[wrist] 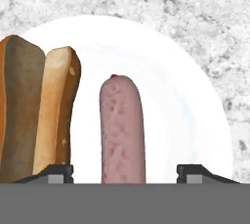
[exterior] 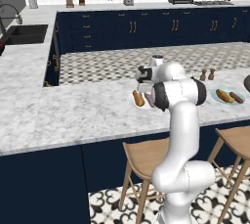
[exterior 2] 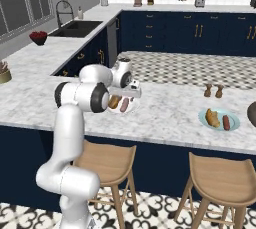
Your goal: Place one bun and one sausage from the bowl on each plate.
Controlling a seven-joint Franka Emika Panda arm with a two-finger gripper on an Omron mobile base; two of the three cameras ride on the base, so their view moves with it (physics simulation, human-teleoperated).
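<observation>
My gripper (wrist: 128,171) hangs open just over the white plate (wrist: 190,110), its two tips standing clear on either side of a pale pink sausage (wrist: 122,130) that lies on the plate. A golden bun (wrist: 56,115) lies beside the sausage, to its left in the hand view. From the base, the same bun (exterior 2: 114,102) and sausage (exterior 2: 124,105) show under the hand. The pale blue-green plate (exterior 2: 204,118) further right carries another bun (exterior 2: 213,118) and another sausage (exterior 2: 226,122). The dark bowl (exterior 2: 251,113) is cut off at the right edge.
Two small brown shakers (exterior 2: 207,91) stand on the marble counter (exterior 2: 165,113) behind the blue-green plate. Wooden stools (exterior 2: 107,163) stand under the counter's front edge. A sink (exterior 2: 75,28) sits on the far left counter.
</observation>
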